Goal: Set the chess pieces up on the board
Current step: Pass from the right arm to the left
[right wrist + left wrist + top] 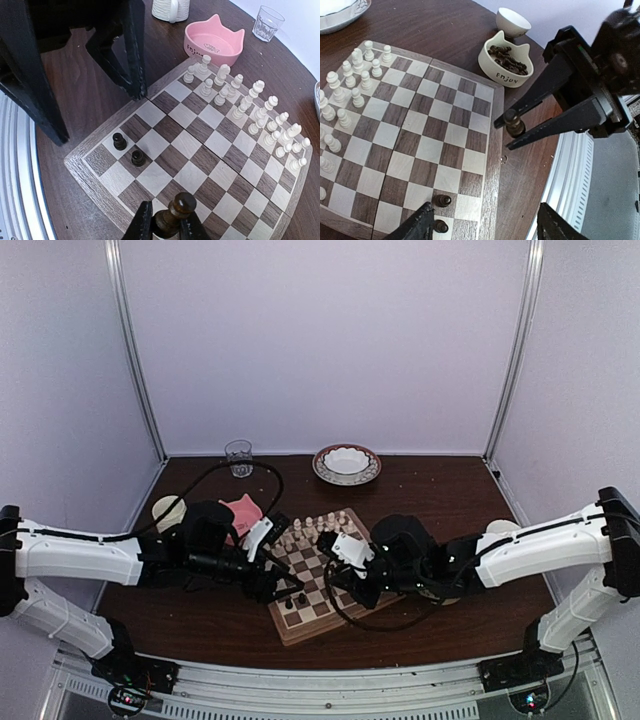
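Note:
The board [322, 558] lies mid-table, also in the left wrist view [427, 135] and the right wrist view [200, 145]. Two dark pieces [119, 141] [138, 158] stand upright on its near corner squares; they also show in the left wrist view [442, 200]. My right gripper [168, 225] is shut on a dark piece [175, 212] held well above the board; the left wrist view shows it too [514, 124]. My left gripper [485, 227] is open and empty, hovering beside the two standing pieces. More dark pieces fill a cream cat-shaped bowl [507, 60].
Cream-white chessmen [240, 100] fill the board's far rows. A pink cat-shaped bowl [214, 42], a white mug [170, 9] and a glass [267, 22] stand left and behind. A patterned dish [346, 463] sits at the back, a small white cup [512, 21] to the right.

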